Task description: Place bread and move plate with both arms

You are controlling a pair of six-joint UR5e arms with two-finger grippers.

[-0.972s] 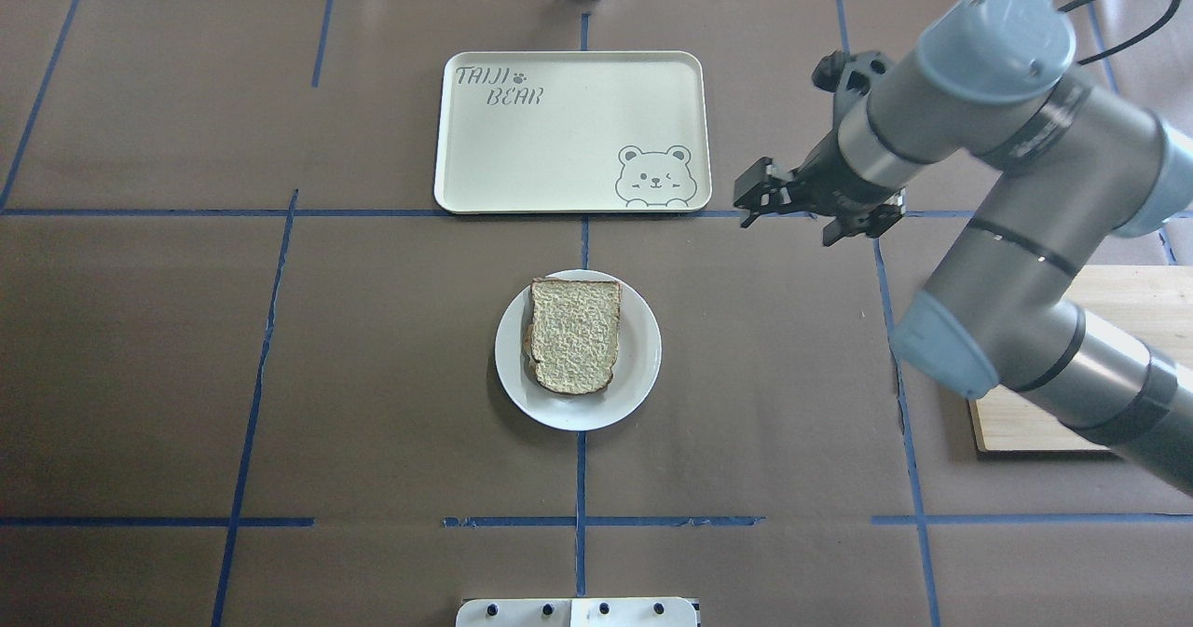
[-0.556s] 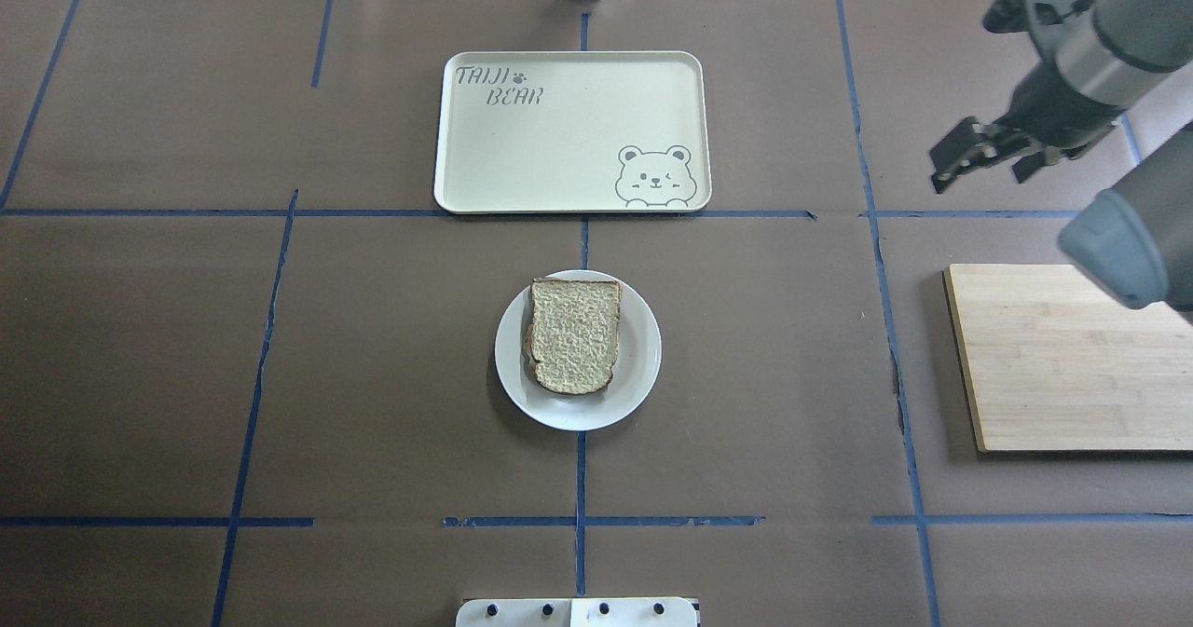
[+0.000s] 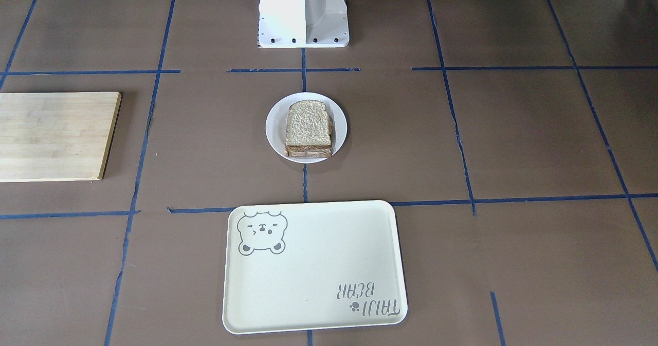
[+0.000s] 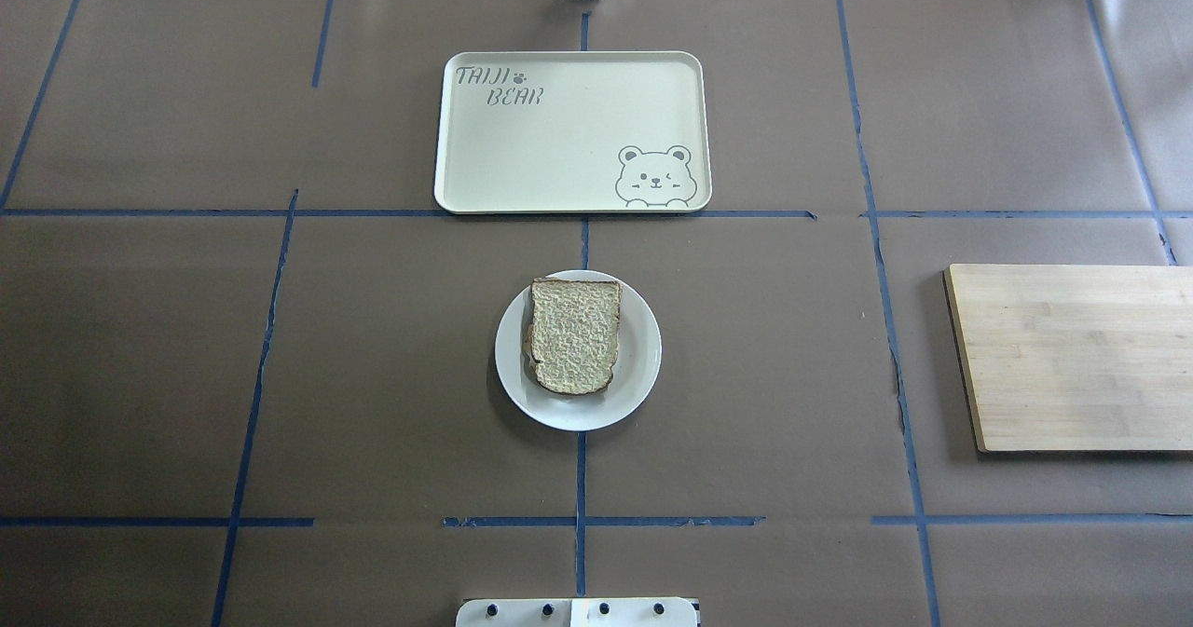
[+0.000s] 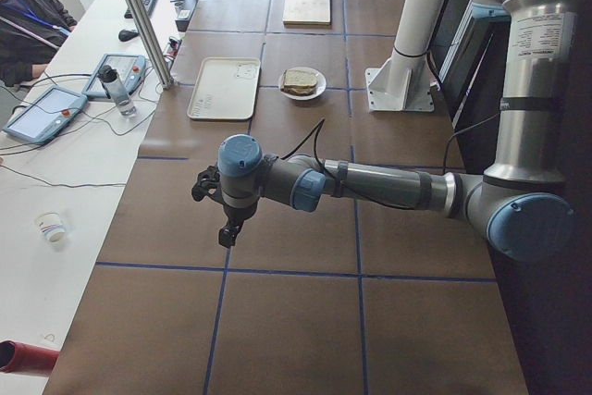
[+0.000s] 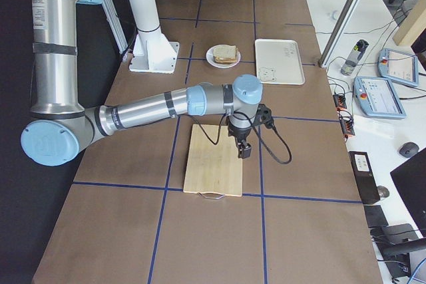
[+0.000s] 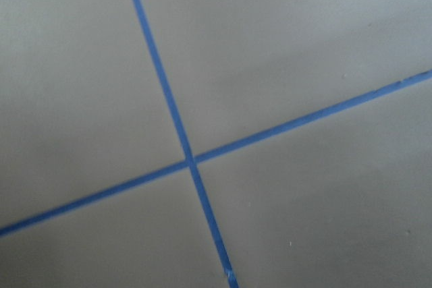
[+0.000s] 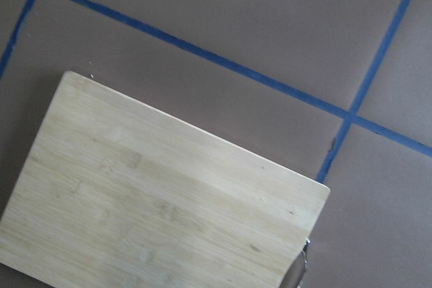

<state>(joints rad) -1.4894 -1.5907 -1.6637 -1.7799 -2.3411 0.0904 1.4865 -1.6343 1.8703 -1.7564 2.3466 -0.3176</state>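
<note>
The bread (image 4: 575, 333) is a pale speckled slice lying on the small white plate (image 4: 645, 352) at the table's middle. In the front view the bread (image 3: 307, 124) rests on a second layer on the plate (image 3: 274, 127). Neither arm shows in the overhead or front views. In the left side view my left gripper (image 5: 228, 231) hangs over bare table, far from the plate (image 5: 319, 92). In the right side view my right gripper (image 6: 244, 149) hangs over the wooden board (image 6: 213, 164). Both are open.
A cream bear tray (image 4: 571, 131) lies beyond the plate. The wooden board (image 4: 1072, 357) lies at the right edge and shows in the right wrist view (image 8: 162, 200). The white pedestal (image 3: 303, 12) stands in front of the plate. Blue tape lines cross the brown table cover.
My right arm has drawn back to the right and left the overhead view, uncovering the wooden board. Bread and plate have not moved.
</note>
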